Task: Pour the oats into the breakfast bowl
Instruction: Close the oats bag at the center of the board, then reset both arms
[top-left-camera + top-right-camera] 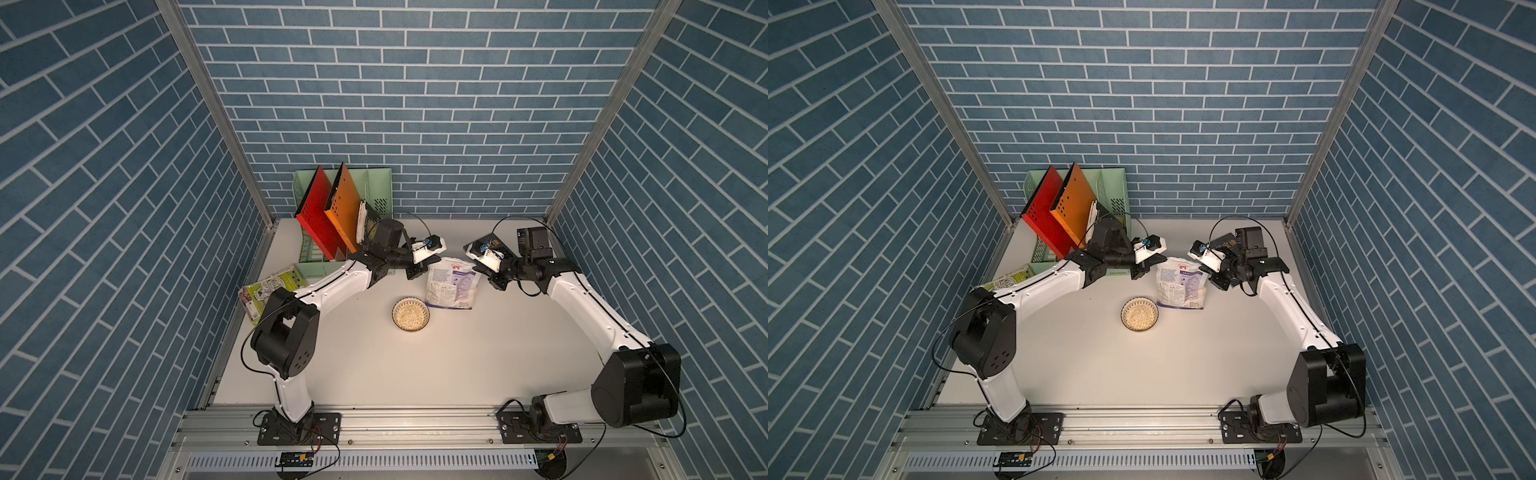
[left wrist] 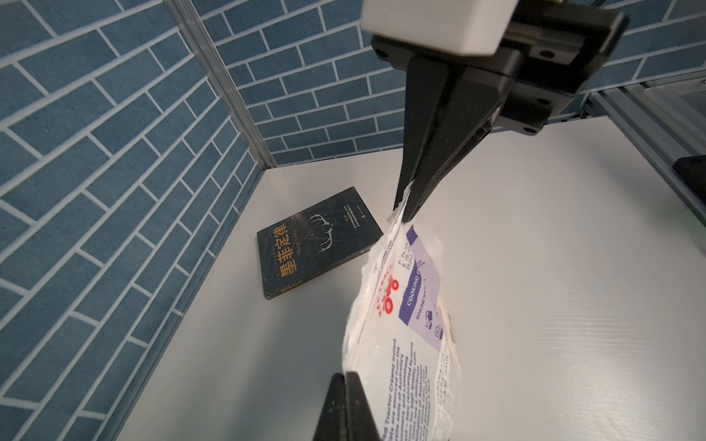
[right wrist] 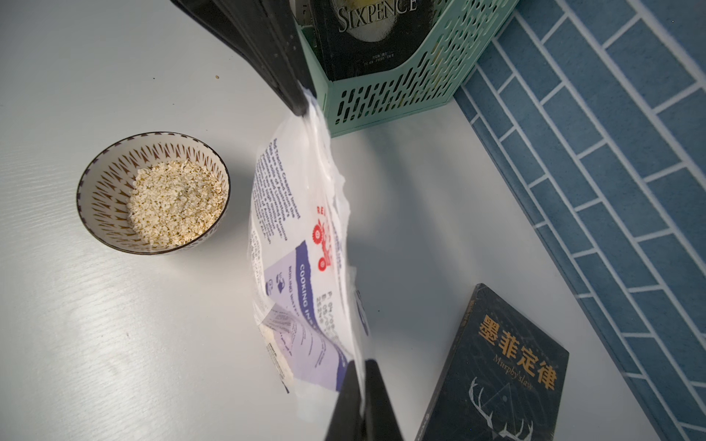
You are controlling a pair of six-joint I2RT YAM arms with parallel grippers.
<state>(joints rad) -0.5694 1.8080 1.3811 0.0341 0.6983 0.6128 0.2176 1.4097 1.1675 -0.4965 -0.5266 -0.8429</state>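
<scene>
My left jaws are closed on one top corner of the oat pouch [image 1: 451,286]. My right jaws are closed on the opposite top corner. The pouch hangs upright between them. Below the jaws, near the pouch but apart from it, the bowl [image 1: 411,314] stands on the bench [image 1: 415,374], holding oats [image 3: 175,202].
</scene>
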